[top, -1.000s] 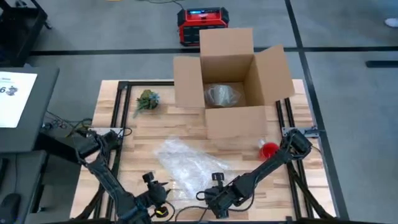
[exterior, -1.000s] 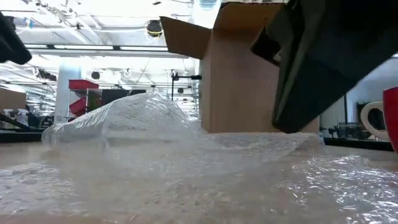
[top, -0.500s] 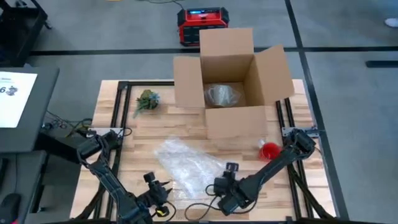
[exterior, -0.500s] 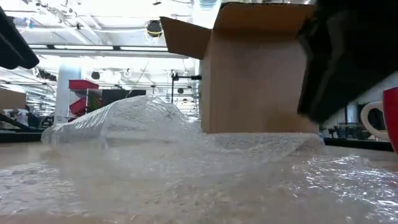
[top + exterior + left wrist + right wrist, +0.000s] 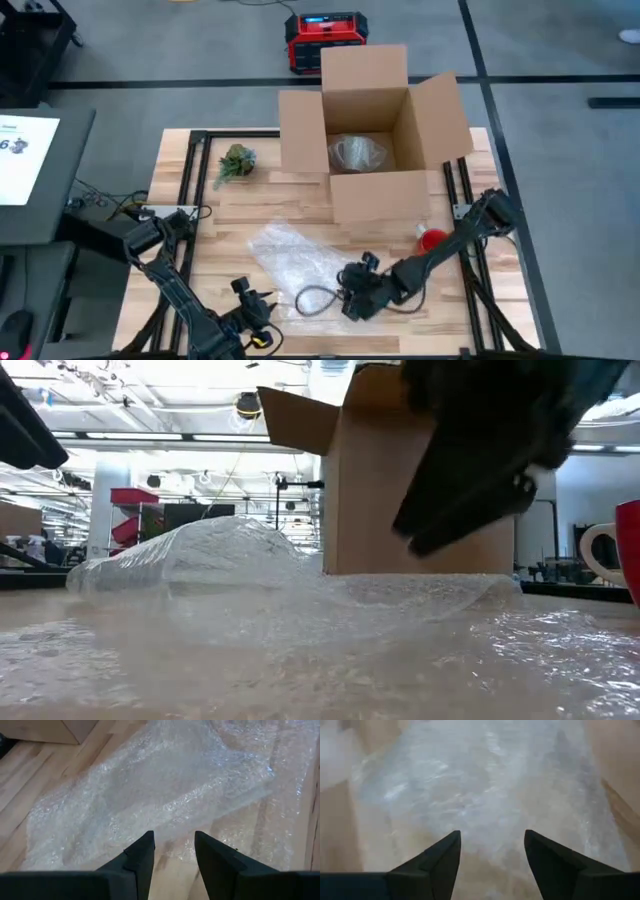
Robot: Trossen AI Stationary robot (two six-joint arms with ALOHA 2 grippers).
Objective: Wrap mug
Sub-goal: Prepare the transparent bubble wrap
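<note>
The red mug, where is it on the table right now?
In the high view the red mug stands on the table's right side, just in front of the cardboard box and beside the right arm; the bubble wrap lies to its left.

We see a light wooden table (image 5: 200, 215) with black rails along its left and right sides. Directly on it lies a crumpled sheet of bubble wrap (image 5: 300, 262), spread just under the right gripper (image 5: 357, 300) and beside the left gripper (image 5: 252, 312), which sits at the near edge. Beyond the right gripper, past the wrap, an open cardboard box (image 5: 375, 195) stands on the boards. A red mug (image 5: 432, 241) rests on the table off to the right gripper's far right, close to the box's front corner. Well away from both grippers, at the far left of the table, lies a small green plant sprig (image 5: 235, 161).
</note>
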